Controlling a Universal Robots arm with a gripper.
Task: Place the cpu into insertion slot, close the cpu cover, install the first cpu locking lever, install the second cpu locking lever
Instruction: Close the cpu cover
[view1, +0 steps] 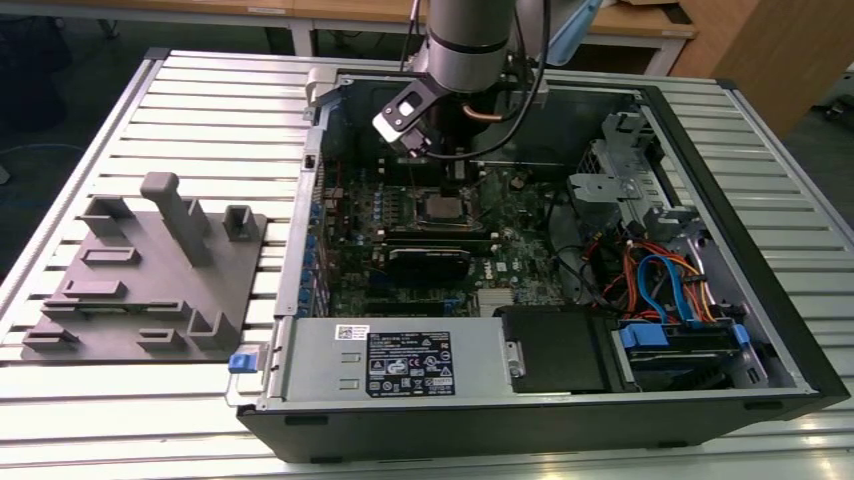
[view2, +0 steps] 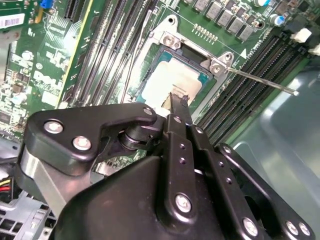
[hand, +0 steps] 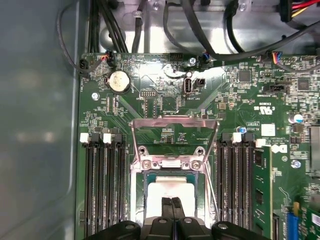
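Black fingers (hand: 167, 207) pressed together, empty, tip hanging over dull silver square cpu (hand: 155, 192), which is lying in black silver-rimmed insertion slot (view1: 416, 205), far part of green circuit board (hand: 165, 100). Thin silver cpu cover (hand: 172, 163) standing open, thin steel lever (view2: 260, 80) sticking out. Doing it well: going slowly.

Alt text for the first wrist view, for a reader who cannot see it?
The pincer, shut, is over the cpu, which lies in the insertion slot on a green motherboard. The cpu cover stands open beyond it; black memory slots flank both sides.
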